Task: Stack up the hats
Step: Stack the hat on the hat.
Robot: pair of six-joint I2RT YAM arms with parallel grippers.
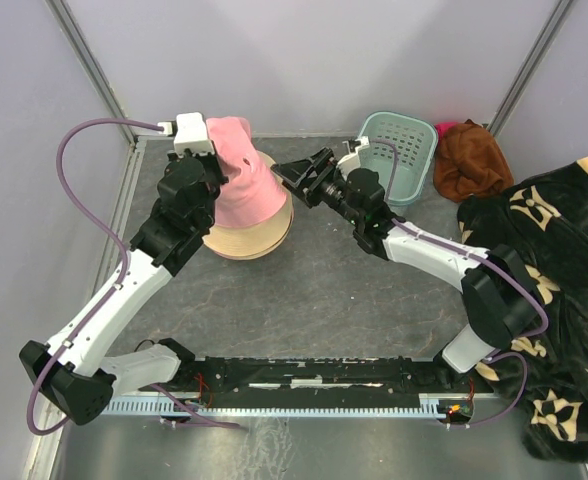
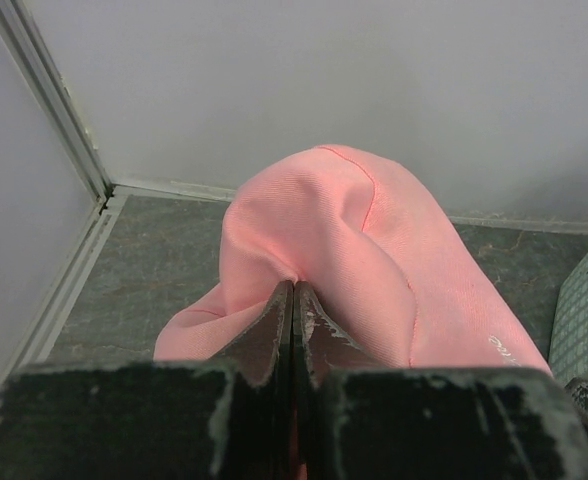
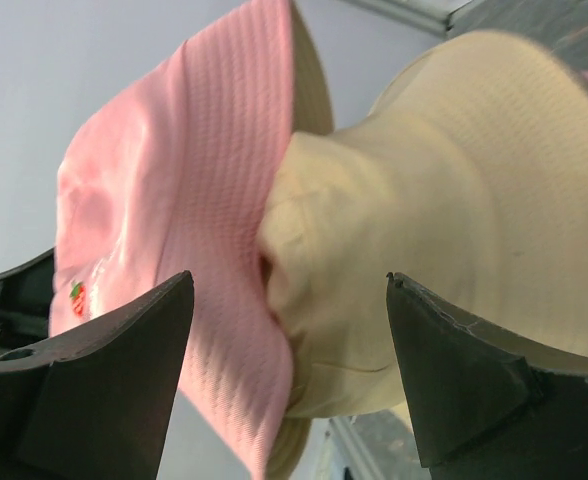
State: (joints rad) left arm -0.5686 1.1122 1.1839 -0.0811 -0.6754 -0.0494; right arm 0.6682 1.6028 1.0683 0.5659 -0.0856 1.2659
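hats: pink hat [image 1: 246, 180] leans tilted on beige hat [image 1: 249, 242], upper centre-left of top view, held up above tabletop [image 1: 324, 300] | left jaws: clenched on pink fabric at its left side | right jaws: spread wide, empty, just right of the hats, aimed left | relation: pink brim and beige hat framed between right jaws; right arm nearer the free edge | next, likely: seat pink hat square

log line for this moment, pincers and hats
left pincer: shut on pink hat | right pincer: open, holding nothing | pink hat: partly over beige hat
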